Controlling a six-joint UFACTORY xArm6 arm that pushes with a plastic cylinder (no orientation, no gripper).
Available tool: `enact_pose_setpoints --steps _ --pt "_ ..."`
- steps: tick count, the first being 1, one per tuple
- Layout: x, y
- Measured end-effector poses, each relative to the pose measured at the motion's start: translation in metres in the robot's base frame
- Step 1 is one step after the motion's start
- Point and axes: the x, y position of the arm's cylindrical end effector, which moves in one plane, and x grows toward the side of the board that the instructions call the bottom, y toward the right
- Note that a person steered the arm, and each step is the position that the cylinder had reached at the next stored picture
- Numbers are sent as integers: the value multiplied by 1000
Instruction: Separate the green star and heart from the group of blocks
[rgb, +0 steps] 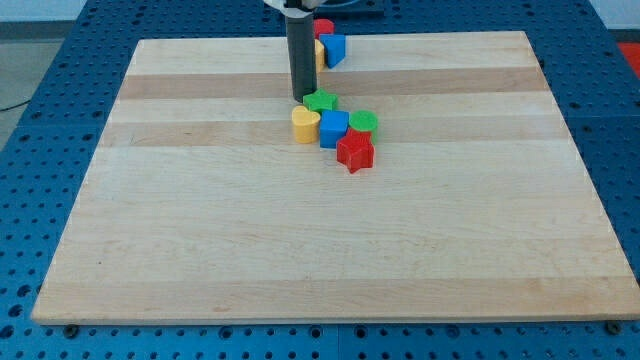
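Note:
My tip (301, 97) rests on the board just left of and touching or nearly touching the green star (321, 101). Below the star sits a tight group: a yellow heart (305, 125), a blue cube-like block (334, 128), a green round block (364, 122) and a red star (355, 152). The green star touches the top of this group. The rod stands upright above the tip.
Near the view's top, behind the rod, sit a red block (324, 27), a blue block (333, 48) and a yellow block (318, 53), partly hidden. The wooden board (200, 220) lies on a blue perforated table.

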Motion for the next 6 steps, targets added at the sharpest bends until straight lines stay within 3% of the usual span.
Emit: enact_pose_setpoints --steps 3,6 --pt "3 81" --pt "15 36"
